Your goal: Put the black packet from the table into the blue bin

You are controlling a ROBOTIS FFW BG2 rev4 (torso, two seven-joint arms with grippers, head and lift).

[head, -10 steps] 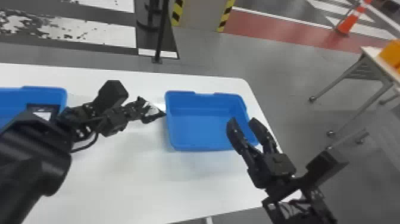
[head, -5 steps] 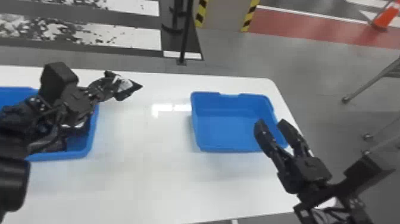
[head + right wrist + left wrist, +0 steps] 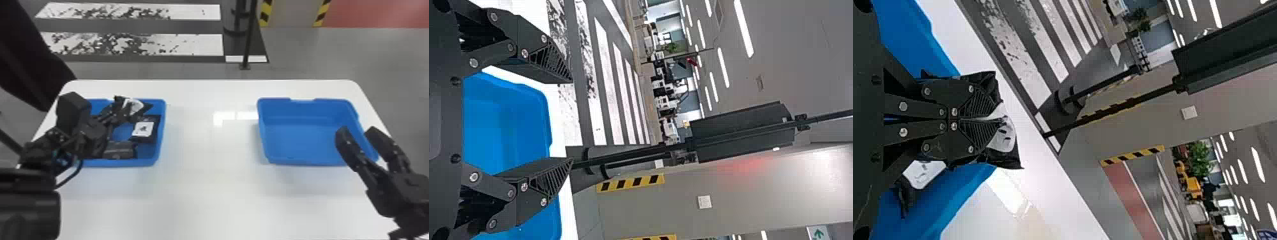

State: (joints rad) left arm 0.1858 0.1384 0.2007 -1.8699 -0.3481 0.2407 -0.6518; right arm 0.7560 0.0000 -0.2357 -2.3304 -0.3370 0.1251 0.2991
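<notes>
Packet (image 3: 1009,161) in left gripper (image 3: 124,111): black, white patch. Bin (image 3: 162,134) below gripper: blue. Tabletop (image 3: 207,191) under bin: white. Hazard strip (image 3: 266,13) well beyond gripper: yellow-and-black stripes.

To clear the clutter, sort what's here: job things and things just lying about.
Job:
- black packet, clamped
- left gripper
- left blue bin, beneath, probably the target
- white table

Lying about:
- white-labelled packet in the left bin
- right blue bin
- right gripper, open
</notes>
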